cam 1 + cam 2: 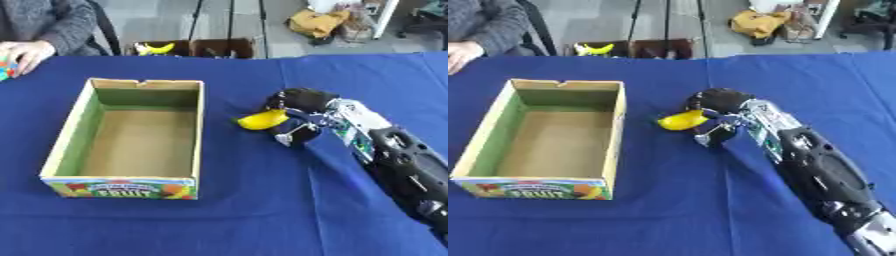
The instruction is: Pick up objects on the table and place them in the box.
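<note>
Reaching in from the right, the robot's right hand has its fingers curled round a yellow banana-shaped object, which sits just above the blue-covered desk a little to the right of the box. That open cardboard box, with a fruit print on its near wall, stands on the desk with nothing visible inside. At the far left edge a person's hand rests on the desk beside some small coloured items.
</note>
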Available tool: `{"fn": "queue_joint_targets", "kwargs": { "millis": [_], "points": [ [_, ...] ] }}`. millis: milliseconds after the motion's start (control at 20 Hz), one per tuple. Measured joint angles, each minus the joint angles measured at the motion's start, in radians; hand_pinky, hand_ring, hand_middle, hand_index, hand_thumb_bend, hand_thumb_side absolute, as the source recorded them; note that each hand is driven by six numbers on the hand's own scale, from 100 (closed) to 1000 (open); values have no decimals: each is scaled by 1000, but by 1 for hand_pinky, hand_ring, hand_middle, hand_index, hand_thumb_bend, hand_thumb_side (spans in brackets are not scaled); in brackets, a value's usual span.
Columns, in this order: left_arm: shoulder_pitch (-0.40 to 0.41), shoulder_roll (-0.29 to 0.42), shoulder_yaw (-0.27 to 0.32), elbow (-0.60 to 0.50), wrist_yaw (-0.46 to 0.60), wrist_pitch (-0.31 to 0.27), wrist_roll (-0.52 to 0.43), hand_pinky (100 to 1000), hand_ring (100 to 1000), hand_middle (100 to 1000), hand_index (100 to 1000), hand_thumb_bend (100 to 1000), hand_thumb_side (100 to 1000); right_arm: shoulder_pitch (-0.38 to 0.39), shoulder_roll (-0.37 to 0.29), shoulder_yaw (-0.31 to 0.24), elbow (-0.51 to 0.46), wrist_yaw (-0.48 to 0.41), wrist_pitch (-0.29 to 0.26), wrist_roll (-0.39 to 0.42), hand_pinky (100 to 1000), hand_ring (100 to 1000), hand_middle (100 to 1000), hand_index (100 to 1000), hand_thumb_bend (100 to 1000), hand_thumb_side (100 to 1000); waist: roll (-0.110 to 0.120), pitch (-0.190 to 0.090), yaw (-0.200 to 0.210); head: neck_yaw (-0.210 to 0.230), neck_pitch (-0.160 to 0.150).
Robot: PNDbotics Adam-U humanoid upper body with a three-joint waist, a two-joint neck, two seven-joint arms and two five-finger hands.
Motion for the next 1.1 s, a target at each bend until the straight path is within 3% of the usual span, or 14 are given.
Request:
{"fn": "queue_joint_targets", "kwargs": {
  "millis": [500,1100],
  "points": [
    [0,0,0,0,0,2,2,578,575,594,755,133,1000,0,2,-1,0,9,-8,-22,806,665,626,715,100,255,-2,-4,-5,3,-2],
    [1,2,1,0,1,7,7,578,575,593,754,135,1000,-9,-35,8,-127,-120,22,32,812,675,628,718,100,230,-11,-31,-23,22,-2]
  ]
}}
